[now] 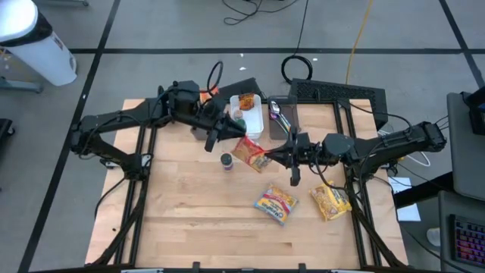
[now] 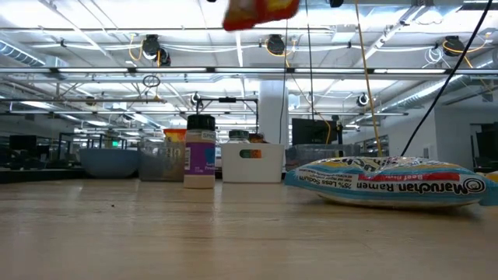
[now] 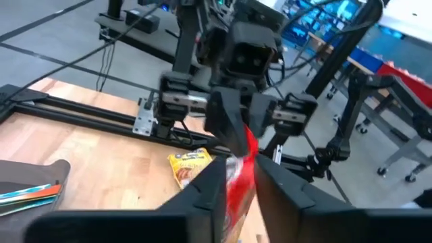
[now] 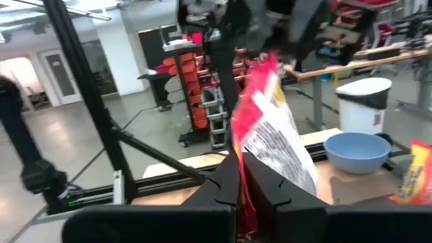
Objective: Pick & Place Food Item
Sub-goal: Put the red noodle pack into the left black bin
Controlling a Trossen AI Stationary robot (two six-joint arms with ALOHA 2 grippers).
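Midway through, I hold the red snack packet (image 1: 250,153) aloft above mid-table, my right gripper (image 4: 246,196) clamped on one edge, my left gripper (image 3: 237,177) seemingly loosening on the other, with the right gripper taking it over.

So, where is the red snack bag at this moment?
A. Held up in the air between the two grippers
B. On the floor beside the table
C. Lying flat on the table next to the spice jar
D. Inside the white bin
A: the red snack bag is off the table, with the left gripper and the right gripper both pinching its edges.
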